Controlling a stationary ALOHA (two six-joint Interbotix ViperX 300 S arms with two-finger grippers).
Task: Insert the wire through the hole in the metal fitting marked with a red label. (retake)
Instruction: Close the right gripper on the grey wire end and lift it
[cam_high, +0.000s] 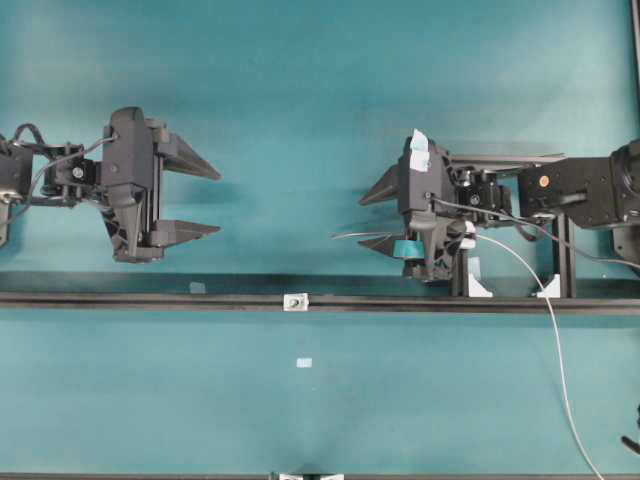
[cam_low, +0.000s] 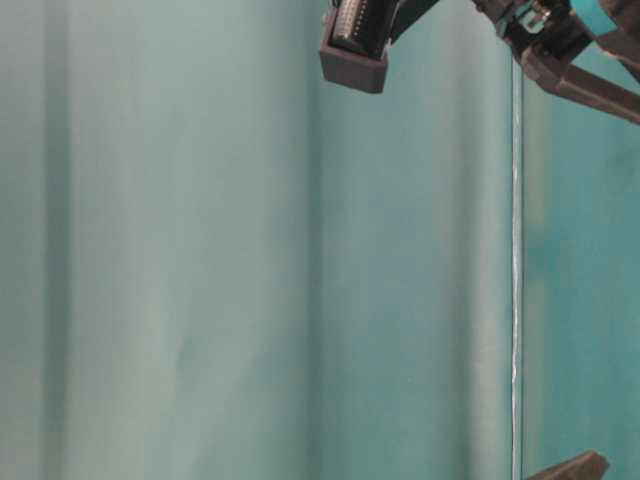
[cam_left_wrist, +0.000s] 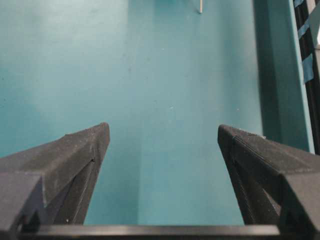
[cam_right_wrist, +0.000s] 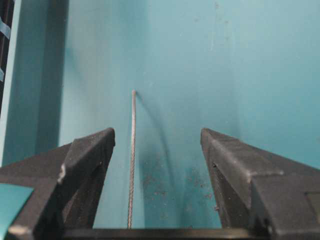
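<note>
Both grippers hung over the teal worktop (cam_high: 300, 120), facing each other from opposite sides of the overhead view and well apart. The left gripper (cam_high: 205, 200) had its jaws spread wide with nothing between them; its wrist view showed only bare teal surface between the two black fingers (cam_left_wrist: 75, 165). The right gripper (cam_high: 375, 215) also stood with its jaws spread, pinching nothing. The wire (cam_right_wrist: 132, 160) ran up the gap between its fingers (cam_right_wrist: 85, 165), nearer the left-hand one in the wrist view and touching neither as far as could be seen, its free end lying out ahead of the fingertips over the worktop. In the overhead view the wire curved away from the right arm's wrist, crossed the black rail (cam_high: 150, 299) and trailed toward the lower right edge. The metal fitting (cam_high: 295, 301) sat on that rail, roughly midway between the two grippers and nearer the camera's bottom edge than either, with the hole (cam_high: 296, 300) showing as a dark spot at its centre. A small pale tag (cam_high: 304, 362) lay on the worktop just beyond the rail, below the fitting.
</note>
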